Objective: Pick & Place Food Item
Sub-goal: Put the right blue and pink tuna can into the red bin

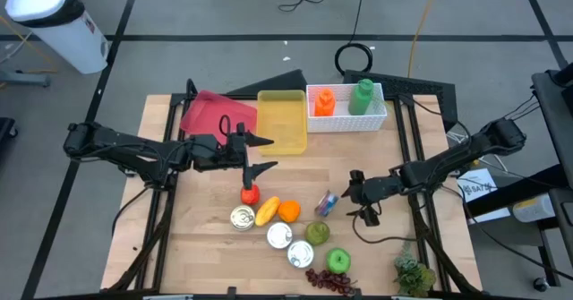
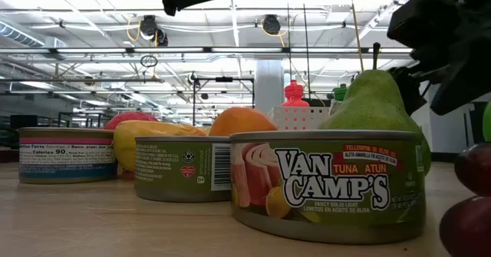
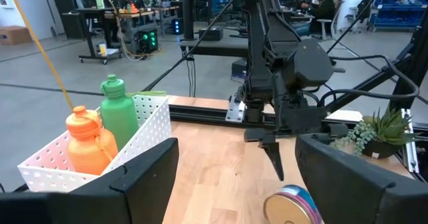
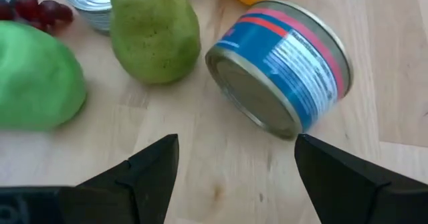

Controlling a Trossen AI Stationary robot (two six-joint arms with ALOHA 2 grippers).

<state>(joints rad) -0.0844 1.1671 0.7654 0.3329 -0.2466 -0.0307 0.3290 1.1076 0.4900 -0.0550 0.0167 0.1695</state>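
Observation:
My right gripper (image 1: pixel 360 195) is open and stands just right of a blue and pink tin (image 1: pixel 326 203) that lies on its side on the table. In the right wrist view the tin (image 4: pixel 284 70) lies just beyond the open fingers of my right gripper (image 4: pixel 237 167), untouched, with a pear (image 4: pixel 155 33) and a green apple (image 4: pixel 37 83) beside it. My left gripper (image 1: pixel 260 154) is open and hovers above a red fruit (image 1: pixel 250 193), near the yellow bin (image 1: pixel 282 119). From the left wrist, the tin (image 3: pixel 291 207) shows below the right arm's fingers.
An orange (image 1: pixel 288 210), a yellow fruit (image 1: pixel 267 210), three upright tins (image 1: pixel 279 235), a pear (image 1: pixel 317 232), an apple (image 1: pixel 338 261) and grapes (image 1: pixel 329 280) crowd the near middle. A red bin (image 1: pixel 215 114), a white basket with bottles (image 1: pixel 346 106) and a plant (image 1: pixel 414 273) stand around.

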